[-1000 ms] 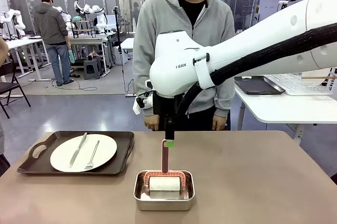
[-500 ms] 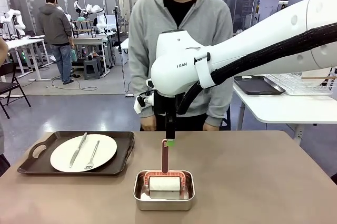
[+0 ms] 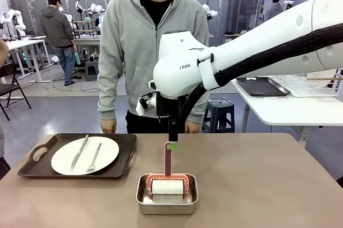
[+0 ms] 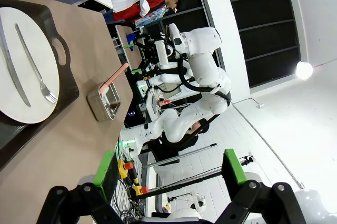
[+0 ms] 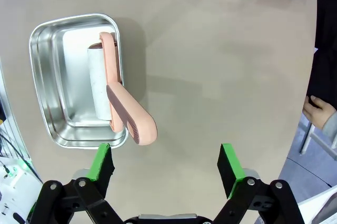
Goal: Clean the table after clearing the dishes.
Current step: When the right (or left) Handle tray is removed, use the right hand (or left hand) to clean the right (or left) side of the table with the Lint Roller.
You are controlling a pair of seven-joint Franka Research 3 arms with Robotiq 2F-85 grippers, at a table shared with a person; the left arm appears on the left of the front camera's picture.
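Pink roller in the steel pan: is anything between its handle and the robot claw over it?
Nothing visible does. The right gripper hangs open right over the roller's pink handle, which sticks up from the steel pan; only air lies between them.

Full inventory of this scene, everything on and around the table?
table: 1, tan, foreground
tray: 1, dark brown, table's left
plate: 1, white, on tray
knife: 1, steel, on plate
fork: 1, steel, on plate beside knife
pan: 1, steel, near edge, middle
roller: 1, pink handle, white roll, in pan, handle up
side table: 1, white, far right
stool: 1, dark, behind table
person: 1, grey hoodie, standing far side
right end effector: 1, black, green pads, open, just above roller handle
left end effector: 1, black, green pads, open, empty
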